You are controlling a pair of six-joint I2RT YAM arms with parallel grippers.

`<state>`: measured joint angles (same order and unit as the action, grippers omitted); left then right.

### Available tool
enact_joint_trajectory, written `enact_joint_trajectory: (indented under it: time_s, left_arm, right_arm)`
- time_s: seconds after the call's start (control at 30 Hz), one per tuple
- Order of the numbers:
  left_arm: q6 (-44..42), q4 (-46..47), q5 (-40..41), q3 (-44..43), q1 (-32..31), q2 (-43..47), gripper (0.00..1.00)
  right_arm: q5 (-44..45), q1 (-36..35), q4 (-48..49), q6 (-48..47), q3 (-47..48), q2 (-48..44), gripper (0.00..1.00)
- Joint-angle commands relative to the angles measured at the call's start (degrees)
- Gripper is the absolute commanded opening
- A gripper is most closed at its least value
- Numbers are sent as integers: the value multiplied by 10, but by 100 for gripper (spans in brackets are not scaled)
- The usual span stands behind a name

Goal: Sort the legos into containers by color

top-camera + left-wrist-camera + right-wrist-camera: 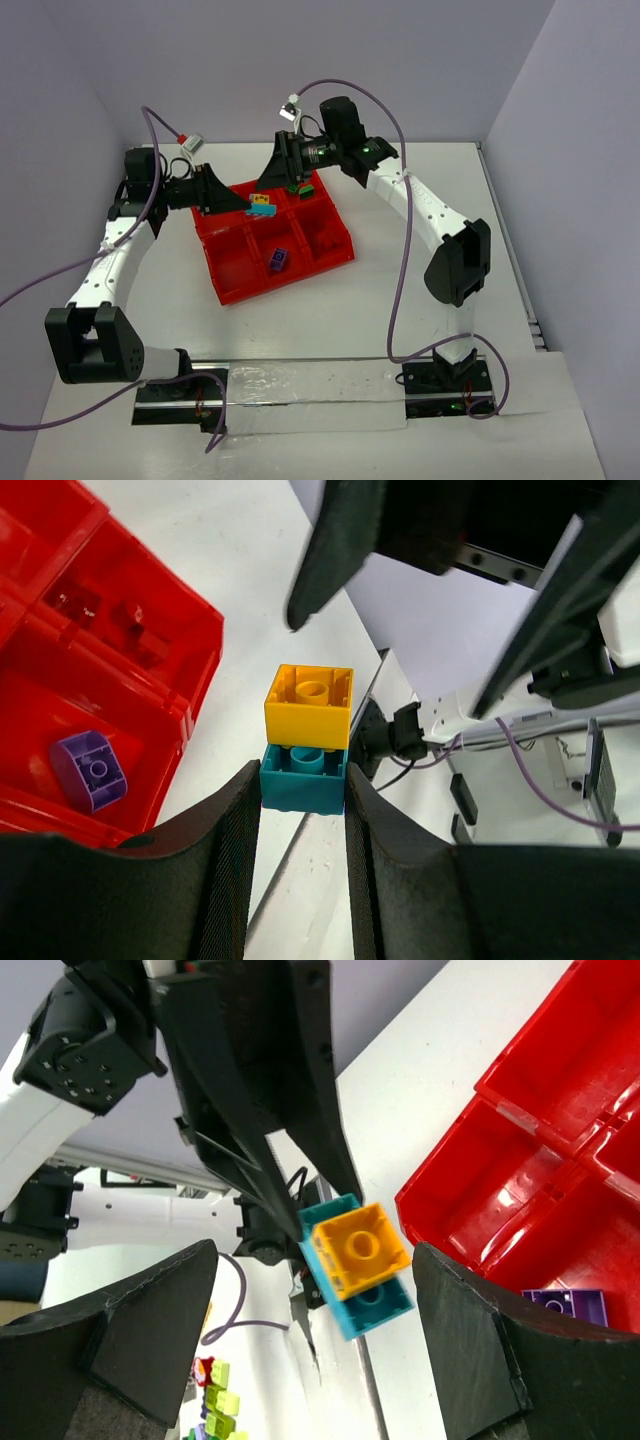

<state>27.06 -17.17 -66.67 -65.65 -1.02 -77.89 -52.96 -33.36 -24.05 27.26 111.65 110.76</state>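
Note:
My left gripper (246, 206) is shut on a light blue brick (303, 778) with a yellow brick (308, 706) stuck on top, held above the red tray (230, 280) at its back left. The pair also shows in the top view (262, 208). My right gripper (283, 172) is open; its fingertips are still short of the yellow brick (360, 1247). A purple brick (278, 259) lies in a middle compartment and also shows in the left wrist view (90, 770). Green bricks (295, 187) lie in a back compartment under the right gripper.
Red bricks lie in the tray's front right compartment. Several green bricks and a red one (215, 1400) show at the lower left of the right wrist view. Purple cables (400, 250) hang along both arms. The walls stand close behind the tray.

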Motion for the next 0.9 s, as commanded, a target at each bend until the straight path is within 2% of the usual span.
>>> enact_joint_trajectory:
  time_s: [0.0,0.4,0.63,0.87]
  left_arm:
    - [-27,17,-52,-31,1,3,0]
    - [-29,16,-55,-28,1,9,0]
    - [-18,27,-53,-29,2,10,0]
    - [-27,13,-53,-36,1,7,0]
  right_arm:
    - [-49,5,20,-13,-13,-6,86]
    - [-125,6,119,49,-54,5,76]
    - [-144,4,118,47,-62,15,70]
    - [-146,3,118,44,-64,27,69]
